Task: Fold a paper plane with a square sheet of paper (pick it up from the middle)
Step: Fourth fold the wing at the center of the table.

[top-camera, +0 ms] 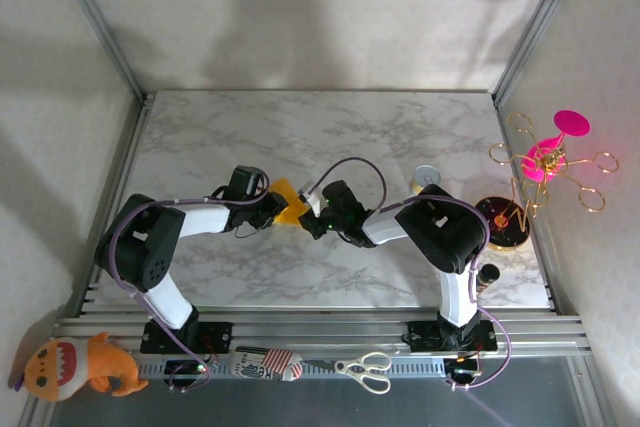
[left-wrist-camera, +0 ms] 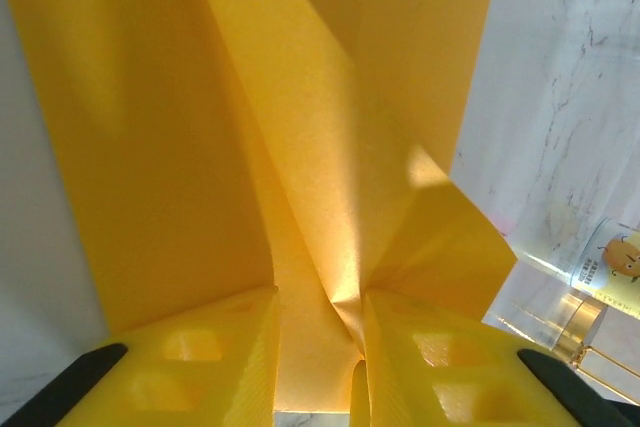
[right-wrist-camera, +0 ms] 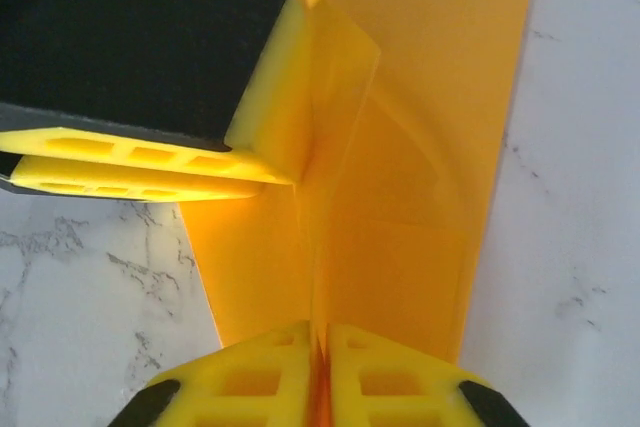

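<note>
The orange-yellow sheet of paper [top-camera: 288, 205] lies at mid-table, folded into a plane-like shape with a raised centre ridge and flat flaps on both sides. In the left wrist view the paper [left-wrist-camera: 300, 147] runs away from my left gripper [left-wrist-camera: 320, 347]. Its jaws stand apart around the ridge, which touches only the right finger [left-wrist-camera: 430, 367]. In the right wrist view my right gripper [right-wrist-camera: 322, 357] is pinched shut on the near end of the paper's [right-wrist-camera: 420, 197] ridge. The left gripper's fingers [right-wrist-camera: 150, 152] come in from the upper left. From above, the left gripper [top-camera: 272, 209] and the right gripper [top-camera: 312, 219] face each other across the paper.
A tin can [top-camera: 425, 175], a dark round disc [top-camera: 502, 222] and a pink-and-gold ornament stand [top-camera: 545, 162] sit at the right. A small bottle [top-camera: 487, 275] stands by the right arm. Scissors [top-camera: 365, 369], a striped pouch [top-camera: 265, 364] and a plush toy [top-camera: 75, 367] lie along the front rail.
</note>
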